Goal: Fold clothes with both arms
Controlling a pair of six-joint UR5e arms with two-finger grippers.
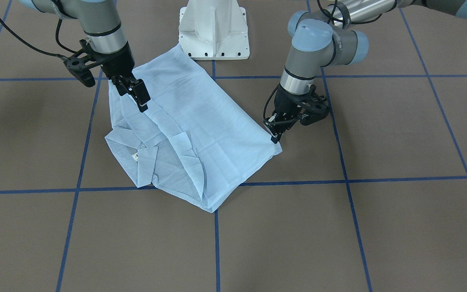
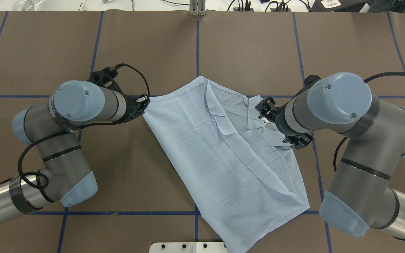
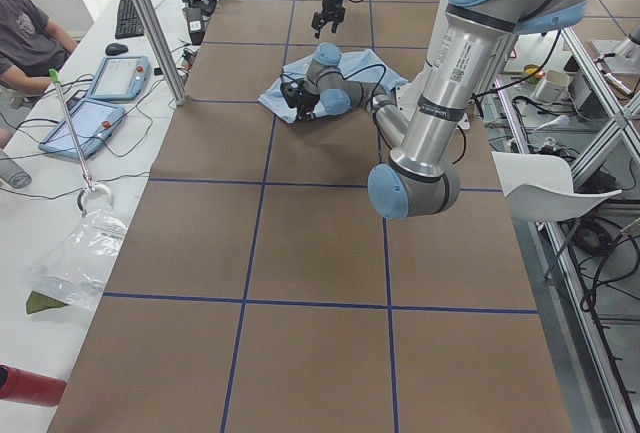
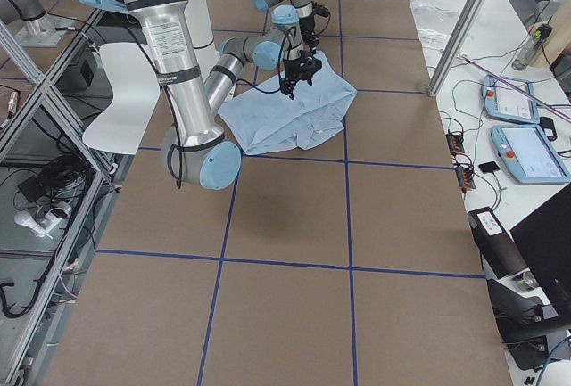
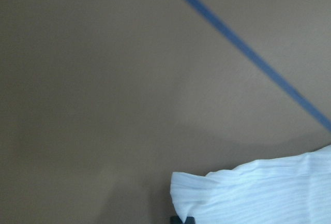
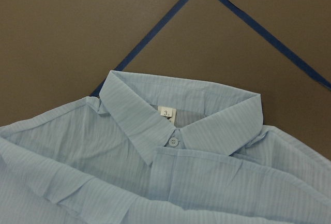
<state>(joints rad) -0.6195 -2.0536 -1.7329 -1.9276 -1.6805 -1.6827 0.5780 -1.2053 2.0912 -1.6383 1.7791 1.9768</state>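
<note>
The pale-blue striped shirt [image 1: 201, 134] lies partly folded on the brown table, collar [image 1: 136, 152] toward the operators' side. My left gripper [image 1: 275, 138] is down at the shirt's corner on my left and looks shut on that corner; the left wrist view shows the corner [image 5: 248, 193] slightly raised. In the overhead view the left gripper [image 2: 143, 106] is at the same corner. My right gripper [image 1: 136, 99] hovers open well above the shirt near the shoulder. The right wrist view looks down on the collar and top button [image 6: 172, 141].
The white pedestal base [image 1: 214, 30] stands just behind the shirt's back corner. Blue tape lines [image 1: 217, 243] divide the tabletop. Beside the table are a desk with tablets [image 3: 110, 78], a seated person [image 3: 25, 28] and my white base housing.
</note>
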